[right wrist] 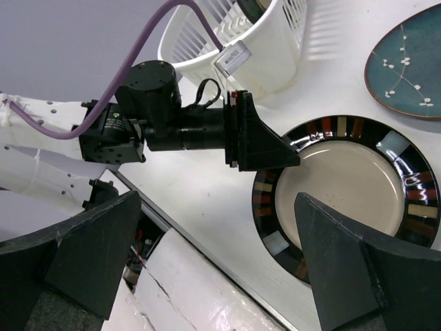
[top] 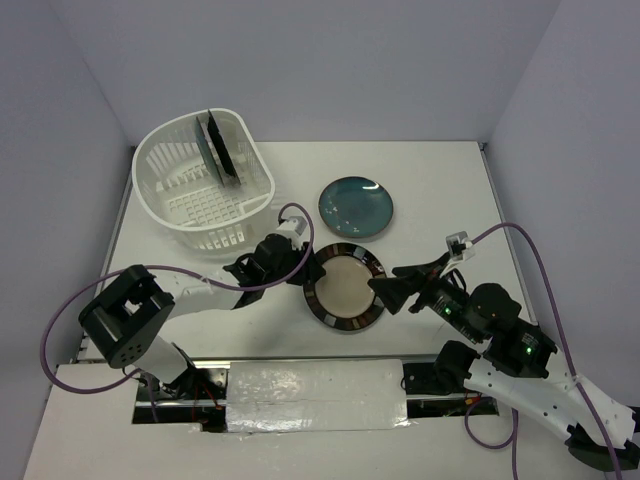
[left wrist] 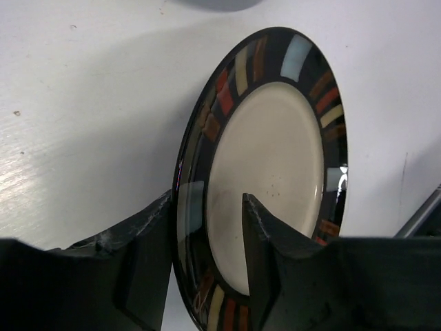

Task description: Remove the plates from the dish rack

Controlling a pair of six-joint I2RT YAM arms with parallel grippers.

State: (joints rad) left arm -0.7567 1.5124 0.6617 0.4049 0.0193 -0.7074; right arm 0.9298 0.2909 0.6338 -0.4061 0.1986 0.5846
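**On the tabletop, two plates lie flat; others stand in the rack**

At the far left corner of the tabletop (top: 440,180) I see the white dish rack (top: 170,190). Inside it, against the far wall, a few plates (top: 218,150) stand on edge and lean slightly. They overlap as thin dark discs, so I cannot count them for sure. The rest of the rack's grid floor shows bare.

Two plates lie flat on the tabletop outside the rack. The teal plate (top: 356,207) sits to the right of the rack, clear of both arms. The beige plate (top: 345,287), with its wide dark rim of coloured bars, lies nearer the arm bases, between the two arms and just beside the teal one.

My left fingers (left wrist: 138,269) sit astride the left edge of the beige plate, one outside the rim and one over the beige centre. They are parted partway, with plate face showing between them, and I see no firm pinch.

My right fingers (right wrist: 83,241) hang wide apart and hold nothing, just off the right edge of the same plate and pointing toward it.
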